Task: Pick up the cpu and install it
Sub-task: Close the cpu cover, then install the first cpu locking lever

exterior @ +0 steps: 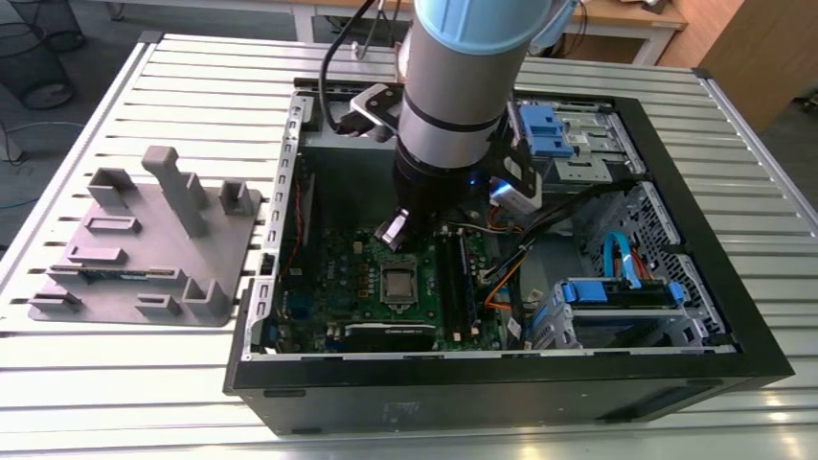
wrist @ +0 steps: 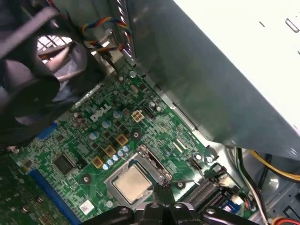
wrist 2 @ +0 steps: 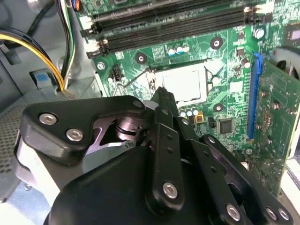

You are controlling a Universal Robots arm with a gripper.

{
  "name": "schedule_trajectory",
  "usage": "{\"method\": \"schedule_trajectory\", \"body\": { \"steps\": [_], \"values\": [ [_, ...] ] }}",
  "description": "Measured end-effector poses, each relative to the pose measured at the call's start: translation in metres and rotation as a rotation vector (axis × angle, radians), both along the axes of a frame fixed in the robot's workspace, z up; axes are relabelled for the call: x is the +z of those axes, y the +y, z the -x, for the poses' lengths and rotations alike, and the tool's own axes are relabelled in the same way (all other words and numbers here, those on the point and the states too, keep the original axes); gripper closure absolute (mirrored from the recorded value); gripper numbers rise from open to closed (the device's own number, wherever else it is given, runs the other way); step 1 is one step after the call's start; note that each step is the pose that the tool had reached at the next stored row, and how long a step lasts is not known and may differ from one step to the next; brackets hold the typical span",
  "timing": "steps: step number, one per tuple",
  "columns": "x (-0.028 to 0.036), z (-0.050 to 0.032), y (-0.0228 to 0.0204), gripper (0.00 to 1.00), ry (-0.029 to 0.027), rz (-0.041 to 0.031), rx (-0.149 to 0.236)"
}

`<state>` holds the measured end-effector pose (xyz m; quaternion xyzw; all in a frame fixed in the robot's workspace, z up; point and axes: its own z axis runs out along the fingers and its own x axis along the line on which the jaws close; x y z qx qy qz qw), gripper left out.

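The cpu (wrist: 130,183) lies flat in the motherboard socket, its dull silver top facing up inside the metal frame. In the second wrist view the cpu (wrist 2: 184,84) is a pale square just past the fingertips. The exterior view has the cpu (exterior: 398,284) at the middle of the green board. My gripper (wrist: 165,190) hovers just above the socket's edge, fingers together and nothing between them. The same gripper (wrist 2: 161,93) reaches down into the open case (exterior: 715,355), its tip (exterior: 394,232) a little behind the socket.
A grey holder tray (exterior: 141,249) with upright blocks stands on the slatted table at the exterior view's left. Memory slots (wrist 2: 178,23), an expansion card (wrist 2: 276,117), a fan (wrist: 33,79), loose cables (wrist 2: 51,61) and blue drive brackets (exterior: 620,292) crowd the case.
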<state>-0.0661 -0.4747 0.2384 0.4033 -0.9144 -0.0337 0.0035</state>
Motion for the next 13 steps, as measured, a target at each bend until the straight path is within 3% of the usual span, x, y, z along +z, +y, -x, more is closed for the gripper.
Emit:
{"method": "schedule_trajectory", "body": {
  "steps": [13],
  "values": [
    [-0.0013, 0.0027, -0.0039, 0.89, 0.0001, 0.0001, 0.000]
  ]
}}
